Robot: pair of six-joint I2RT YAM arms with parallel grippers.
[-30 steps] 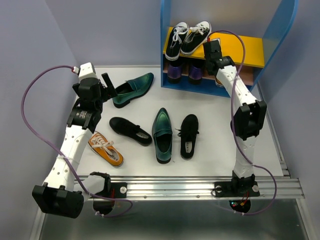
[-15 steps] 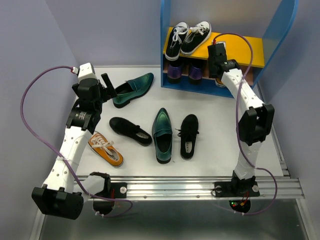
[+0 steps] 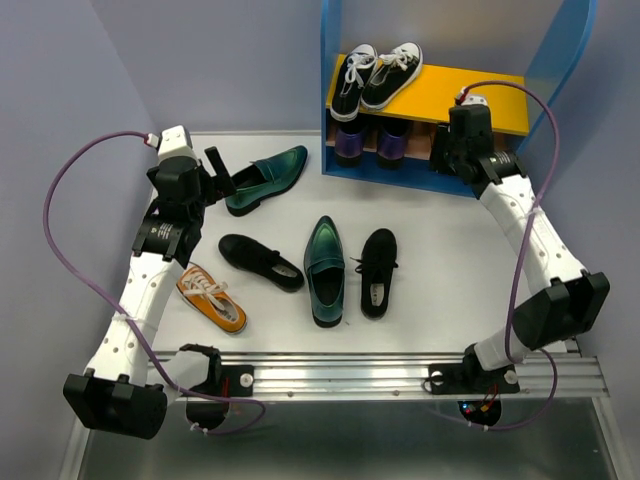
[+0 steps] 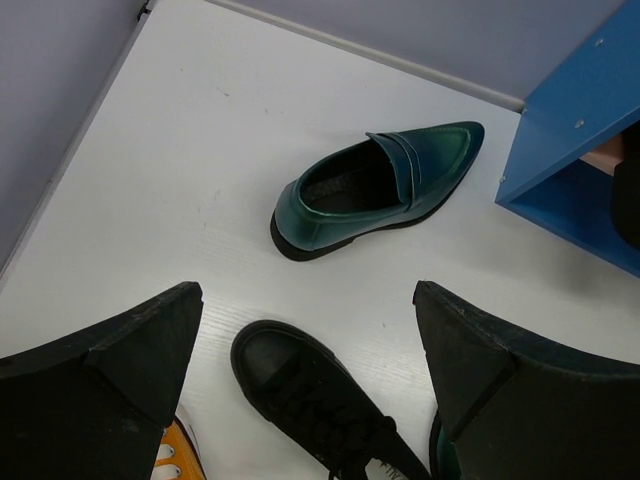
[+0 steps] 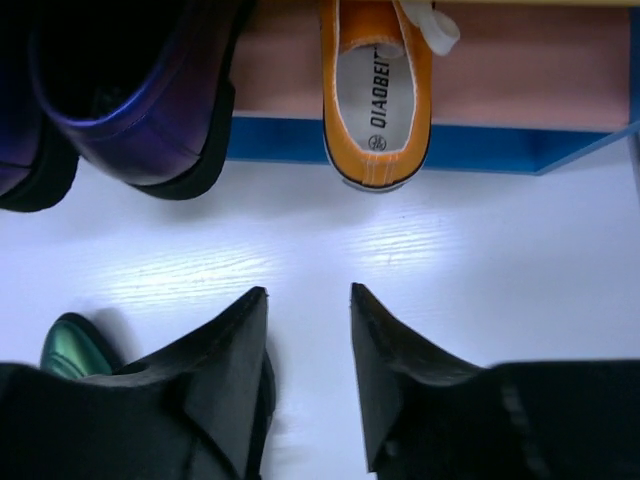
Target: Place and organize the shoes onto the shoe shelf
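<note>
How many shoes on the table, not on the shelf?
5: far green loafer, centre green loafer, left black shoe and right black shoe flanking it, orange sneaker near-left. None apparently hidden.

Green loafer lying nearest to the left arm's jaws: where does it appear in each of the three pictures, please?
Top external: the green loafer lies left of the shelf, toe toward it.
Left wrist: upper middle, just left of the shelf's blue corner.
Right wrist: not in it; the green toe at lower left seems to be the other loafer.
Shared landmark: the blue shelf, in all three views.
</note>
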